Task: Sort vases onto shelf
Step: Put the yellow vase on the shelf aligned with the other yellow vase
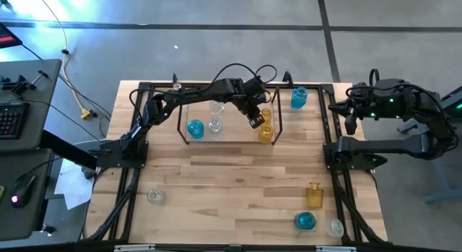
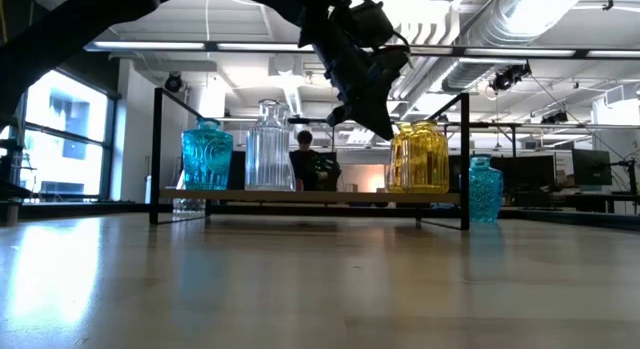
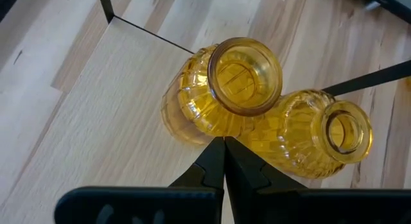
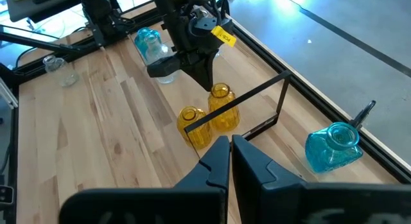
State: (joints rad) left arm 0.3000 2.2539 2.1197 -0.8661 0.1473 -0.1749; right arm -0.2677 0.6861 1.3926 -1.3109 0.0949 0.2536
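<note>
Standing on the shelf (image 1: 189, 141): one blue vase (image 1: 195, 128), two clear vases (image 1: 215, 125) and two amber vases (image 1: 266, 133) side by side; all appear empty. Left gripper (image 1: 255, 123), fingers pressed together, hangs just above the amber pair. Right gripper (image 1: 337, 107), likewise closed, waits at the table's right edge.

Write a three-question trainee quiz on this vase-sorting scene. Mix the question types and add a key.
1. True or false: the left hand is shut and empty above the yellow vases on the shelf.
2. Which vase stands just outside the shelf's right end? A) blue vase B) clear C) yellow
3. Fill in: the right hand waits at the table's ____ edge.

Key: 1 true; 2 A; 3 right
</note>
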